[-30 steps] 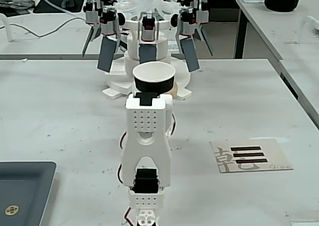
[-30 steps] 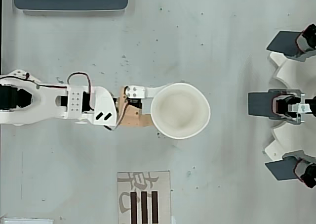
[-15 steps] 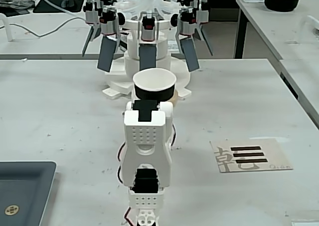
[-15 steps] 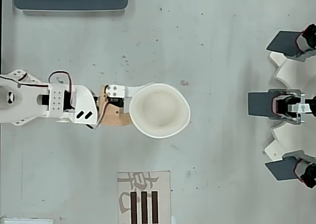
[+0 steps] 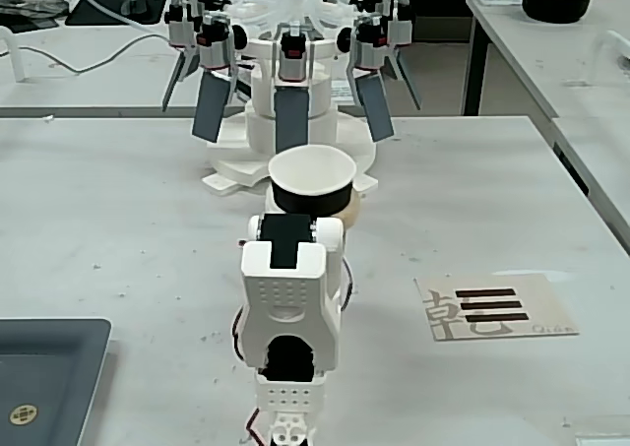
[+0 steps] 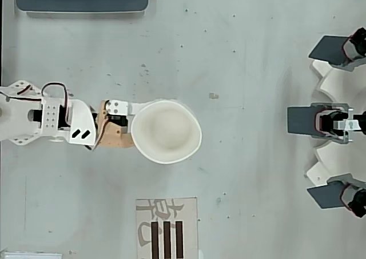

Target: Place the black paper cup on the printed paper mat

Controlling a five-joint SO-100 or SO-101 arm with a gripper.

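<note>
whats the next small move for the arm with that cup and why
Probably swing the black paper cup sideways toward the printed paper mat. In the overhead view the cup sits at the gripper, apparently gripped, though the jaws are hidden, and the mat lies bare nearer the picture's bottom edge, clear of the cup.
</note>
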